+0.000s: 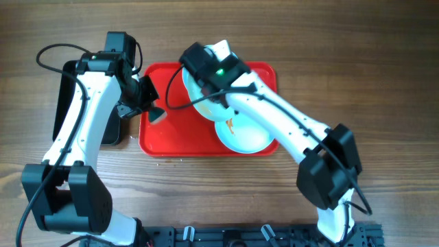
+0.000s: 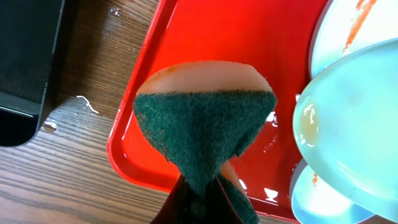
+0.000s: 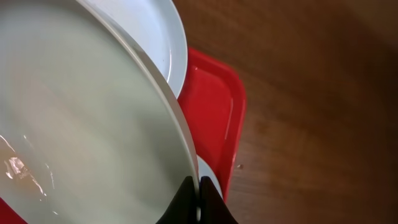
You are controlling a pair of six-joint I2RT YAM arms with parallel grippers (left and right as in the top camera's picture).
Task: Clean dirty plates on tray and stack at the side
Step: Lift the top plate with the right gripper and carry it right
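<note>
**A:** Where is the plate that gets wiped, and which arm has it?

**B:** The right gripper has it. Its fingers are closed tight on the rim of the held plate, which hangs tilted above the red tray rather than lying flat on it. A smeared plate lies flat on the tray at about 5 o'clock from the held one.

**A:** And the left arm?

**B:** The left gripper is clamped on a sponge, green scouring face towards the wrist camera. The sponge hangs over the tray's left side, near the rim, with the black tray off at 9 o'clock on the table.

**A:** So which way is the plate from the sponge?

**B:** Overhead, the held plate sits at about 2 o'clock from the sponge, near but apart. In the left wrist view it is at 3 o'clock, just beside the sponge's edge and not touching.

**A:** How is the plate turned?

**B:** Overhead, its long axis runs roughly from 11 to 5 o'clock. The left wrist view looks into its hollow face, where a brownish smear sits by the rim nearest the sponge. I judge the dirty side is offered to the left arm.

**A:** What does the next move call for?

**B:** Probably a short sideways reach by the right arm while the left holds the sponge steady. The risk is that the push twists the plate in a rim-only pinch.
</note>
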